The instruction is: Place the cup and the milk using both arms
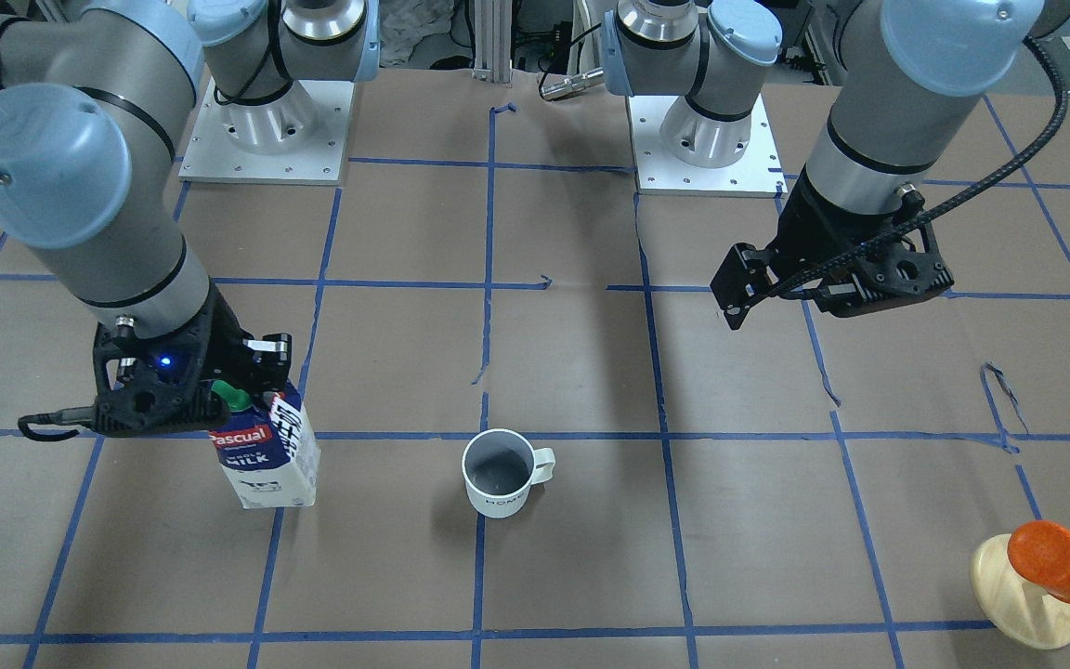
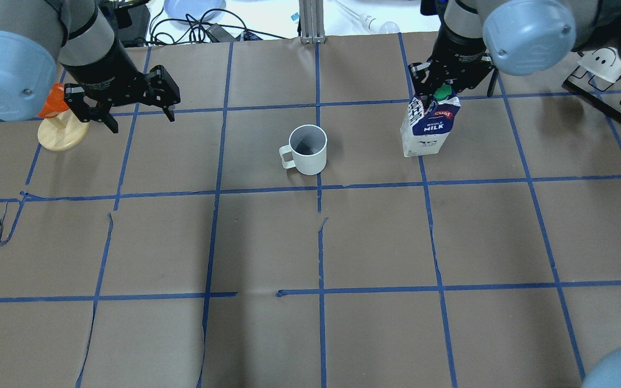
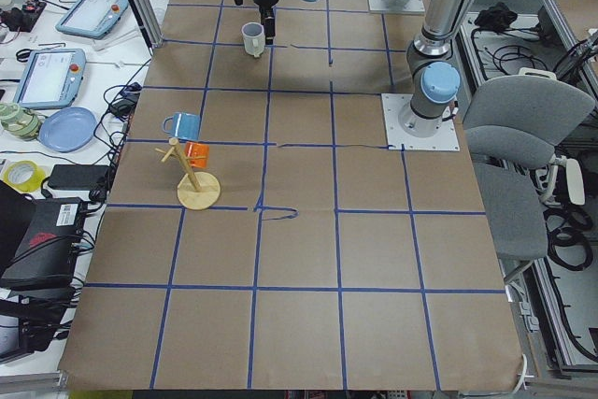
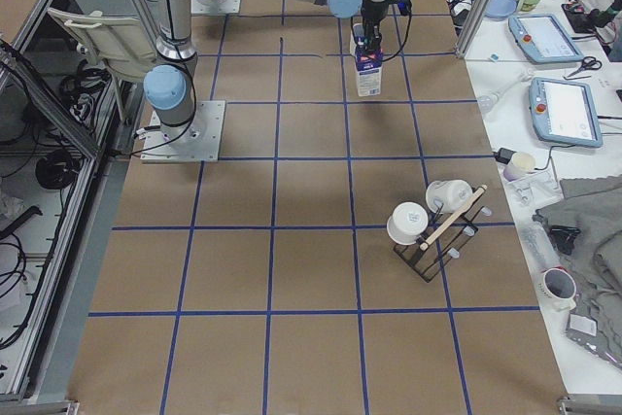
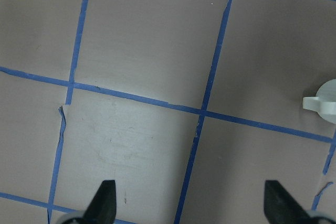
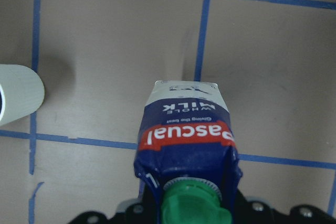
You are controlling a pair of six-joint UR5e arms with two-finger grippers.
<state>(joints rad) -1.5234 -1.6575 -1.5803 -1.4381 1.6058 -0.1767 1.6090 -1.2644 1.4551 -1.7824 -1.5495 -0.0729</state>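
Milk (image 2: 428, 129) hangs in the air near the cup (image 2: 309, 150), on the side away from its handle, slightly tilted; the right gripper (image 2: 434, 92) clenches its gable top, probably carrying it to the cup. Left gripper (image 2: 143, 119) hangs spread and empty, well off the cup's handle side.

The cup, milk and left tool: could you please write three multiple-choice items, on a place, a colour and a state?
1. The cup stands: A. on the wooden stand; B. on a blue plate; C. on the table.
2. The cap of the milk is: A. red; B. green; C. yellow.
3. The left tool is: A. open, empty; B. shut on the cup; C. shut on the milk.
Key: 1 C, it sits on the brown surface; 2 B, the wrist view shows green; 3 A, its fingers are spread with nothing between.
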